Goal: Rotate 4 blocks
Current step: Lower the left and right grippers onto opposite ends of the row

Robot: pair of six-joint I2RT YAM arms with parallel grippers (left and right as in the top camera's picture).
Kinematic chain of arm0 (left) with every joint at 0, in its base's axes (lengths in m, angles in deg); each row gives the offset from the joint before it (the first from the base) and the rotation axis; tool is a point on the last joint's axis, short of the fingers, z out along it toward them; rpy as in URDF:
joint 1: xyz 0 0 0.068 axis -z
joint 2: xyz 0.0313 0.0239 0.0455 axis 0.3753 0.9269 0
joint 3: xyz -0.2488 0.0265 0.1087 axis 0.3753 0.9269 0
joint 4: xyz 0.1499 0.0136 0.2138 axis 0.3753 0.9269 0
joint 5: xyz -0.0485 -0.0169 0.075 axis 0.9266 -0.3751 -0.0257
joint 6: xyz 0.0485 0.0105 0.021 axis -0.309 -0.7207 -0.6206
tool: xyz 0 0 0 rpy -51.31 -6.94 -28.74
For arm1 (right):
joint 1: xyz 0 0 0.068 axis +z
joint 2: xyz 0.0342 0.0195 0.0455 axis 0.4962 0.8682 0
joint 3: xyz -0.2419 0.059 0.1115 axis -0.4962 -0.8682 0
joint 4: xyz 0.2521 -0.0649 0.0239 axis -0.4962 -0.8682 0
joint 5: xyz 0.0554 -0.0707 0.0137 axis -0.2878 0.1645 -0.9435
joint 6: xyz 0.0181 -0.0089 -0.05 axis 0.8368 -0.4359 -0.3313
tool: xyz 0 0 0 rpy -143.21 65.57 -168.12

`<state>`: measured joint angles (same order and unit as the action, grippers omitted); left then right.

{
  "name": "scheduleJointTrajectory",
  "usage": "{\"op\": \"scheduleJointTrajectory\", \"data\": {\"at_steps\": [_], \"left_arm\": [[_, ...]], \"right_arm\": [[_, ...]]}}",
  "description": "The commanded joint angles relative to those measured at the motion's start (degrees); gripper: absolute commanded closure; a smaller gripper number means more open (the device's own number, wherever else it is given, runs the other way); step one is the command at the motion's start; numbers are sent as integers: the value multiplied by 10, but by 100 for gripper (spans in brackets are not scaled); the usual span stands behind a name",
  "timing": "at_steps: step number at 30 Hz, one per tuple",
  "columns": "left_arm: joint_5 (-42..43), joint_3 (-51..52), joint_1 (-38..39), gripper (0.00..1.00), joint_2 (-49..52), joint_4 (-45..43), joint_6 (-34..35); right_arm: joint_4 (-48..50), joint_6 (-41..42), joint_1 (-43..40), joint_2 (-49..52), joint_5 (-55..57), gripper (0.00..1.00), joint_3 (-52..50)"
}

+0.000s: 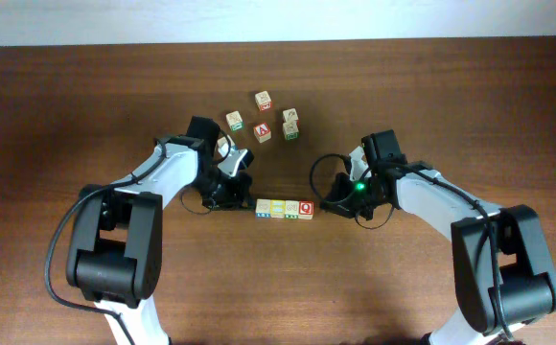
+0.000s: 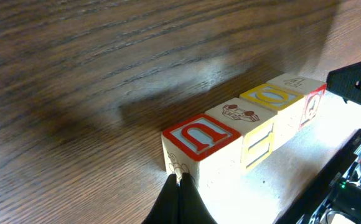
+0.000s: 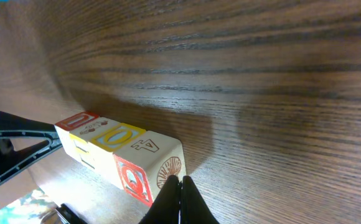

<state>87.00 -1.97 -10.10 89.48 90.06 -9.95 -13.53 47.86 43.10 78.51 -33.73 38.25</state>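
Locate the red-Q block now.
Overhead view: the red-Q block ends the four-block row on its right side, next to the right gripper, with a yellow-marked block on its other side.

Left arm (image 1: 115, 249), right arm (image 1: 503, 268): bases cut off below.

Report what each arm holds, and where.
Nothing held: the jaws of the left gripper and right gripper are shut, tips at opposite ends of the block row.

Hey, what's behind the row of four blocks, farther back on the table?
Behind the row lie several loose alphabet cubes, among them a red A cube. Another cube peeks out beside the left arm, partly covered, markings unreadable.
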Motion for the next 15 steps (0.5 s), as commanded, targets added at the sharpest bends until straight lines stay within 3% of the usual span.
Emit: {"op": "scheduleJointTrajectory", "data": {"at_steps": [1,15], "left_arm": [[19,3,1,100,3,-1,-17],[-13,3,11,100,3,-19,-17]], "right_arm": [[2,32,18,13,16,96,-2],[0,26,21,24,7,96,-2]]}}
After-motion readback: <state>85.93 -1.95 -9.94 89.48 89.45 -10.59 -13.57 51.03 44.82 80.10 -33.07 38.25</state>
